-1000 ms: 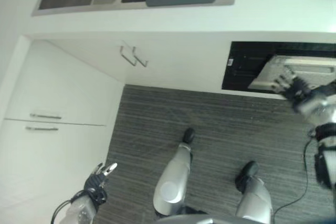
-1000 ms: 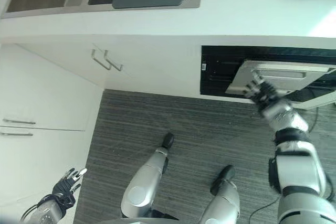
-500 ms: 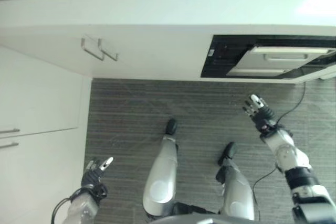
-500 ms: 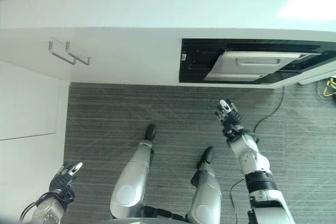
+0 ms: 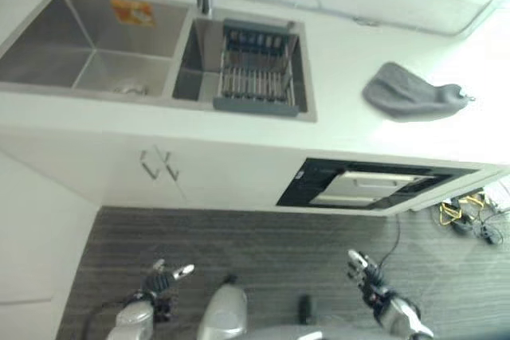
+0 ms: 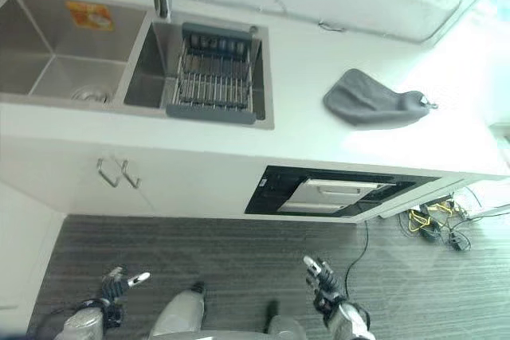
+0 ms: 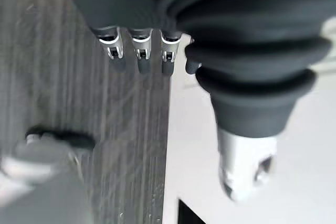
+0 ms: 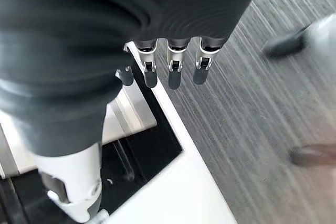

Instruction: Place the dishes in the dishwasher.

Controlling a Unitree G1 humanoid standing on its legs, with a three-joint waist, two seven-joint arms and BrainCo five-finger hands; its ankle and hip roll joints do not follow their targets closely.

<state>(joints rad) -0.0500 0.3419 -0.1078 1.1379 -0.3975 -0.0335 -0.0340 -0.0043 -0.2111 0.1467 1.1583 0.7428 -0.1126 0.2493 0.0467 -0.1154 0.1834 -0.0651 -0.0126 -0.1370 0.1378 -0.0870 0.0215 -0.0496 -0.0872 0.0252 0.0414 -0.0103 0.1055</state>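
Both hands hang low over the floor, left hand [image 5: 163, 279] and right hand [image 6: 322, 283], fingers loose, holding nothing. Dish rack [image 6: 213, 77] sits in sink [image 6: 48, 53]; dishwasher [image 6: 335, 194] stands ajar beneath counter [image 6: 303, 137], ready for loading.

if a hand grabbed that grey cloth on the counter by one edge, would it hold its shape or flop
The grey cloth would most likely flop: it lies slumped in soft folds on the white counter. It looks light, so it should lift easily. It would probably drag and bunch rather than slide whole if pushed, though how thick it is cannot be judged.
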